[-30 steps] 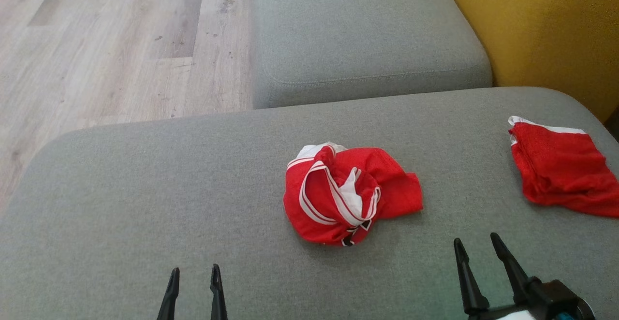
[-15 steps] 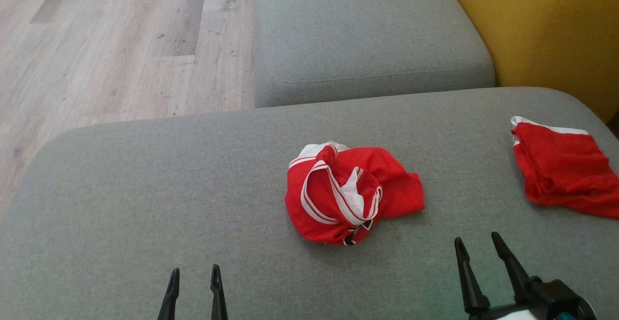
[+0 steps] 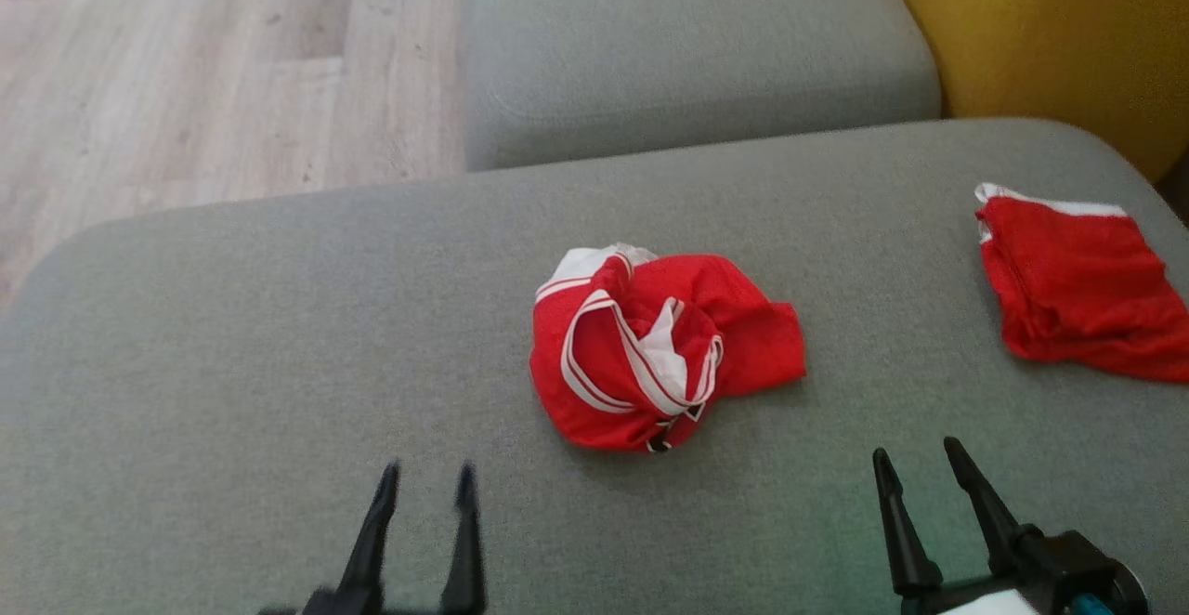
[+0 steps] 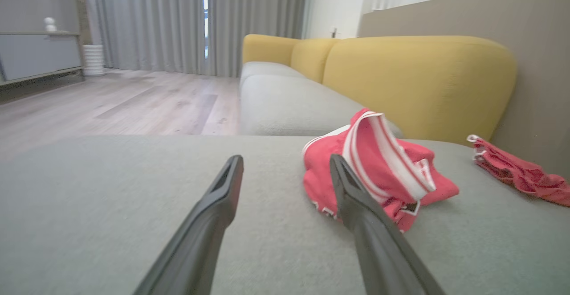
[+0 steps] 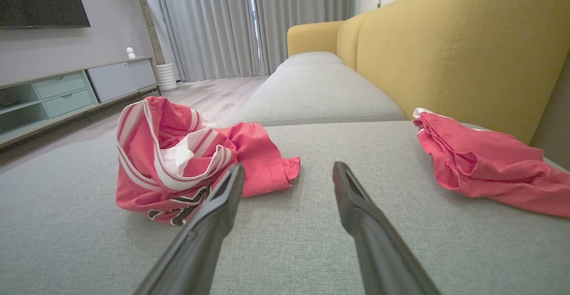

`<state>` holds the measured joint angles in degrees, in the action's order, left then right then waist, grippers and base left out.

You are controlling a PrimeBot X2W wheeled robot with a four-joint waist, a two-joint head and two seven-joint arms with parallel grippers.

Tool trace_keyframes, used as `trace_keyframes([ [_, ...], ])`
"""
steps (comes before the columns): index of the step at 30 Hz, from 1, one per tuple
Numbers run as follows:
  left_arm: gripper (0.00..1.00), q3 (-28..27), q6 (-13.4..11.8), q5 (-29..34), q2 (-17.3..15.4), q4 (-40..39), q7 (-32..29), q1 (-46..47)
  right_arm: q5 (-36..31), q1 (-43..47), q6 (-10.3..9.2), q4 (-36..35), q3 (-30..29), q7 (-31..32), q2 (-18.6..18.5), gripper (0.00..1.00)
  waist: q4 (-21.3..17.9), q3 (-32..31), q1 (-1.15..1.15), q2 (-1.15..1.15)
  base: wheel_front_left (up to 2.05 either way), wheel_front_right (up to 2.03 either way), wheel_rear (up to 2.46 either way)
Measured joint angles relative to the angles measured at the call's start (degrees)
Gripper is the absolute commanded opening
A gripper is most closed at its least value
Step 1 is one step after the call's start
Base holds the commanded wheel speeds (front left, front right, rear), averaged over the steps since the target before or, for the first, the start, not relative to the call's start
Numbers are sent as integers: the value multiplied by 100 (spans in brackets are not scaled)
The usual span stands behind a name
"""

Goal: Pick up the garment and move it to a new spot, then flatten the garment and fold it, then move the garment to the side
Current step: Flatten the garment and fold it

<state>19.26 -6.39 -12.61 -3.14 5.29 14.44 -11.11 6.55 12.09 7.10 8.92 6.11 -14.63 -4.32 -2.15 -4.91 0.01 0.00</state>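
**Crumpled garment mid-seat, both jaws empty**

Crumpled garment [image 3: 650, 346], red with white striped trim, is bunched in a heap near the middle of the grey sofa seat [image 3: 232, 364]. It lies on the seat, not lifted. A bit of black print shows at its near edge.

Left jaws: fingers [image 3: 372, 531] parted a moderate gap, holding nothing. They are at lower left of the head view, blurred, near the heap but apart from it. In the left wrist view one finger overlaps the garment's [image 4: 401, 170] near edge.

Right jaws: fingers [image 3: 896, 531] also parted, holding nothing. They are at lower right over bare seat, with the garment [image 5: 178, 152] ahead and to their left.

Second red garment [image 3: 1077, 290] lies flatter at the seat's right end by the yellow backrest [image 3: 1050, 20], well apart from the heap. Another grey cushion [image 3: 687, 39] is beyond, with wood floor [image 3: 186, 85] at left.
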Motion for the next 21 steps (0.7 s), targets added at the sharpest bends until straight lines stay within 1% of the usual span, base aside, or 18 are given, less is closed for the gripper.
trace_keyframes([
  [3, 100, 328, 149, 8, 3, 146, 1, 573, 0, -90, 0, -5, 42, 0, -16, 100, -88, 144, 0, 0, 0, 0, 0],
  [7, 100, 1025, 349, 96, 9, 638, 1, 1386, 0, -266, 0, -57, 102, 0, -33, 100, -271, 318, 0, 0, 0, 0, 0],
  [8, 100, 1025, 349, 96, 9, 638, 1, 1386, 0, -266, 0, -57, 102, 0, -33, 100, -271, 318, 0, 0, 0, 0, 0],
  [10, 100, 1380, 449, 63, 13, 867, 1, 1796, -1, -347, 0, -65, 144, 0, -60, 100, -384, 407, 0, 0, 0, 0, 0],
  [14, 100, 2130, 495, -119, 21, 1269, 0, 2664, -1, -522, 0, -102, 255, 0, -119, 100, -608, 653, 0, 0, 0, 0, 0],
  [16, 100, 2418, 485, -248, 27, 1540, -36, 3110, -1, -658, 0, -111, 290, 0, -122, 100, -710, 820, 0, 0, 0, 0, 0],
  [21, 100, 2895, 344, -713, 20, 2428, -264, 4026, 0, -1022, 0, -152, 349, 0, -113, 100, -1003, 1233, 1, 0, 0, 0, 0],
])
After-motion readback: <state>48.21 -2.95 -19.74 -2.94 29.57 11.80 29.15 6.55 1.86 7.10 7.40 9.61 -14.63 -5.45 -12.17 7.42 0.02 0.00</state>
